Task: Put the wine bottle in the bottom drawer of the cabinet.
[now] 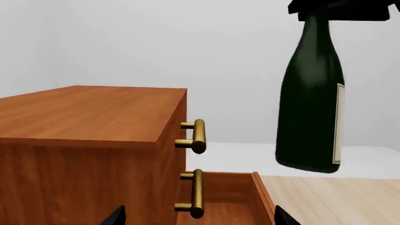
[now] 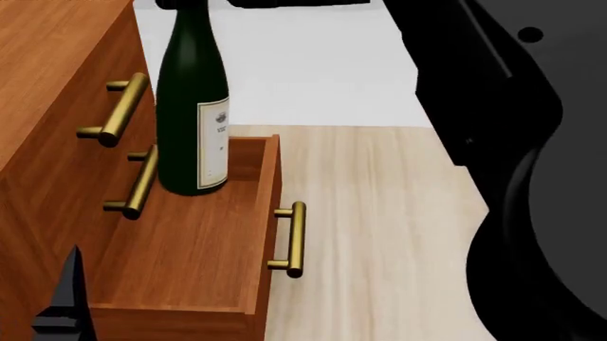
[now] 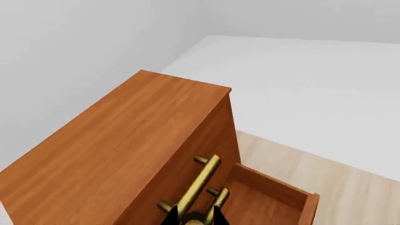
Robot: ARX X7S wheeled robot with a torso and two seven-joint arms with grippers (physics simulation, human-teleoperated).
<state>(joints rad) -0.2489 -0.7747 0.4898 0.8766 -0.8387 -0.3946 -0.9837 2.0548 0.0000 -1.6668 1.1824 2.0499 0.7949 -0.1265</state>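
Over on the left side of the head view sits the cabinet (image 2: 38,85), a reddish-brown chest with brass bar handles. Its bottom drawer (image 2: 190,249) is pulled well out over the pale wood floor (image 2: 379,234), so the inside is wide open from above.

Next down in size, the wine bottle (image 2: 195,114) hangs upright with its neck clamped in the right gripper (image 2: 204,3) at the very top of the frame. Only a dark sliver of that claw shows, but it's clearly closed on the neck, since the bottle is off the ground in the left wrist view (image 1: 310,98). From the head camera the base looks to be over the back part of the drawer, near the cabinet front. I can't tell whether it's touching the drawer floor yet.

Left gripper (image 1: 198,220) is just two dark fingertips (image 1: 114,216) spread apart at the frame edge, open and holding nothing, hanging out near the drawer.

What worries me: it's a tall skinny bottle held only by the neck. Let go while it's above the floor and it'll probably tip and clonk the drawer wall or the middle handle (image 2: 142,183). Standing upright it also looks too tall for the drawer to close.
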